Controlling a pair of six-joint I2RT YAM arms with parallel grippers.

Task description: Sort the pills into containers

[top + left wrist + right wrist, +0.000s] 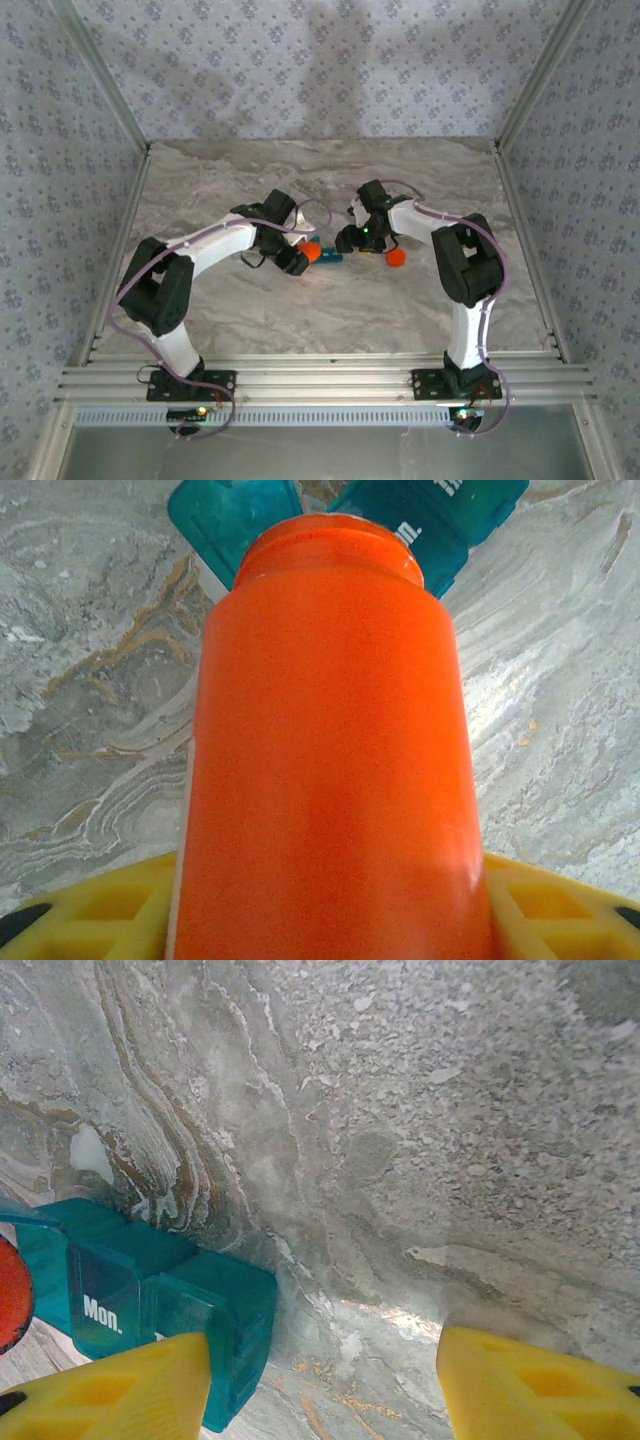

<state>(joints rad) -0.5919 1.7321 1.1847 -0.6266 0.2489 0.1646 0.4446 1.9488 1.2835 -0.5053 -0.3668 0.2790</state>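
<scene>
From above, the left arm curves inward over the desk (250,320). The left jaws are clamped on the orange bottle (312,253), whose mouth points at the teal pill box (332,257) mid-desk. The right arm folds down to the right of the box, with an orange cap (397,257) nearby.

Left wrist: yellow fingers (90,915) grip the bottle's sides.

Right wrist: the right jaws stand parted over bare desk, grasping nothing, with one finger (110,1390) at the box's end.
</scene>
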